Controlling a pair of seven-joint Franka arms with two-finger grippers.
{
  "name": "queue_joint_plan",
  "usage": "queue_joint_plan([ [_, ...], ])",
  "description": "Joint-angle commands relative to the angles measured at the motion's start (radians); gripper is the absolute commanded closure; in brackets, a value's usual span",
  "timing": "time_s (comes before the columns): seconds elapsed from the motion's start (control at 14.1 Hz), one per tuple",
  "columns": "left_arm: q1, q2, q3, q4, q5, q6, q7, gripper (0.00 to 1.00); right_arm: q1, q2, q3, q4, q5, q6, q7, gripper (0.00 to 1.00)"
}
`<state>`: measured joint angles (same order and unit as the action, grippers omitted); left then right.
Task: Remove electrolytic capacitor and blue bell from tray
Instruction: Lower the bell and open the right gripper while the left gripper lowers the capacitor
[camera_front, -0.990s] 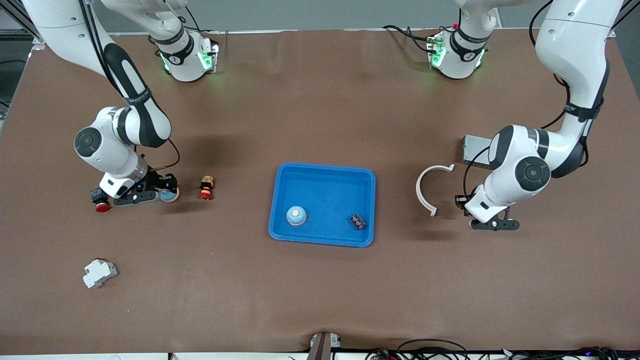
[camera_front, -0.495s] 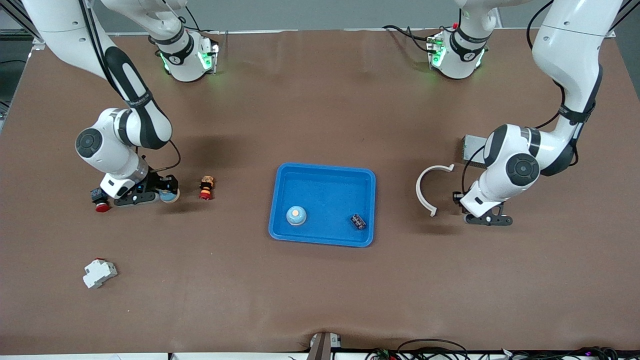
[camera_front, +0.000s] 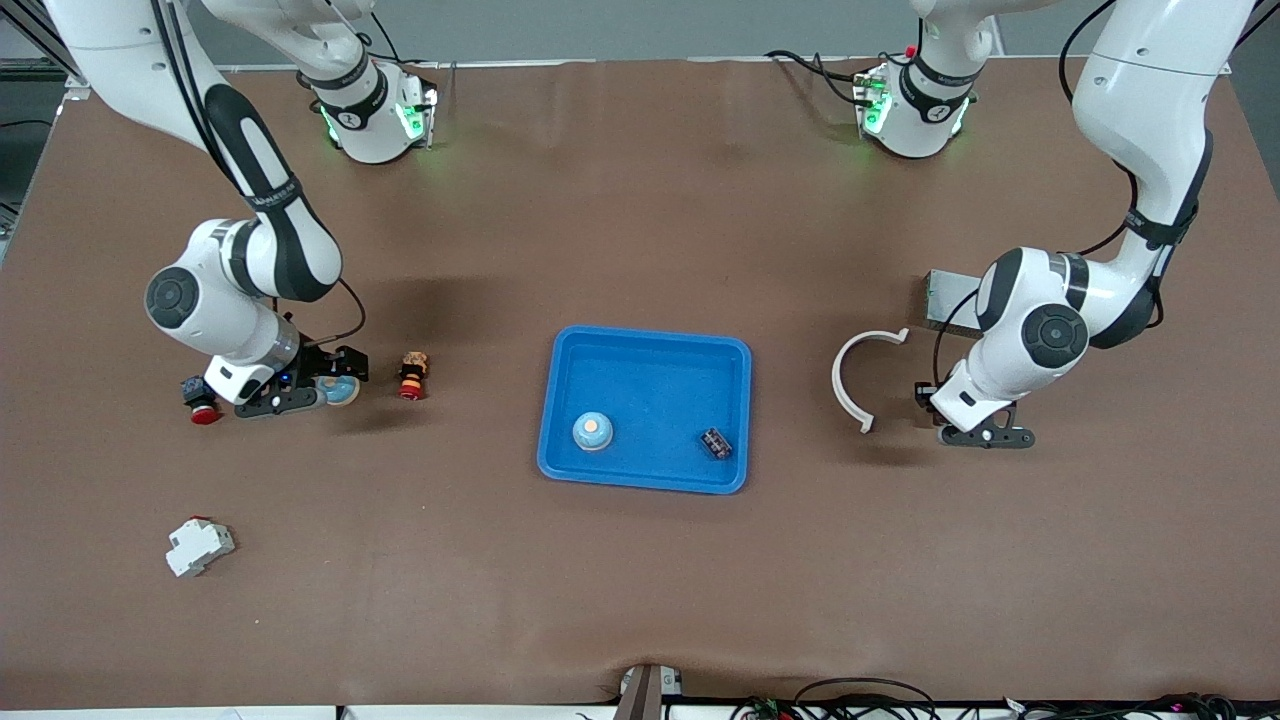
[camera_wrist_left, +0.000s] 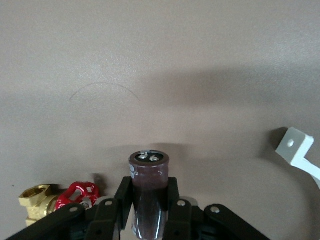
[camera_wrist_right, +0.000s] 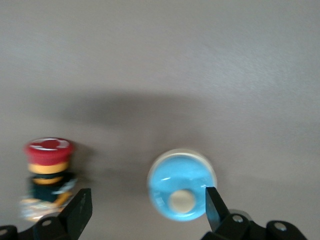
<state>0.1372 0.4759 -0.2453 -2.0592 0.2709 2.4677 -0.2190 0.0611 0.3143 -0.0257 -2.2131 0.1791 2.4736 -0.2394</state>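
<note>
Two things matter here, the bell (camera_front: 340, 390) and the capacitor (camera_wrist_left: 149, 197). The bell is blue with a pale knob on top. It is toward the right arm's end of the table, well apart from the tray (camera_front: 560, 350). A second ago your right gripper (camera_wrist_right: 147, 202) was only partly open. Now the jaws stand wide and the bell shows between the fingers (camera_wrist_right: 80, 210), held by neither. The bell is in the same spot as before.

The capacitor is a brown can with a dark rim. Your left gripper (camera_front: 985, 436) holds it tight, with the can's top sticking out past the fingers. It is over bare table toward the left arm's end, near the white arc (camera_front: 850, 385). That arm swung a little toward the arc half a second ago and has now swung back. Its grip has not changed.

In the tray, a second bell (camera_front: 592, 431) and a small dark part (camera_front: 716, 443) lie just where they were.

A red button (camera_front: 412, 375) stands between the first bell and the tray. Another button (camera_front: 200, 405) is close to the right gripper, farther from the tray. A brass valve (camera_wrist_left: 55, 197) with a red wheel shows in the left wrist view. A grey box (camera_front: 940, 298) is by the left arm, and a white switch (camera_front: 198, 545) lies nearer the front camera.
</note>
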Motion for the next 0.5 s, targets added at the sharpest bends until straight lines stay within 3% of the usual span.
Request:
queue_joint_plan([
  [0.0,0.019,-0.002,-0.012,-0.042,0.021,0.072,0.004,1.0,0.084,-0.072,0.004,0.045,0.017,-0.102,0.177,0.0],
  [0.42,0.019,0.0,-0.012,-0.044,0.021,0.074,0.001,1.0,0.36,-0.031,0.004,0.194,0.017,-0.11,0.711,0.0],
])
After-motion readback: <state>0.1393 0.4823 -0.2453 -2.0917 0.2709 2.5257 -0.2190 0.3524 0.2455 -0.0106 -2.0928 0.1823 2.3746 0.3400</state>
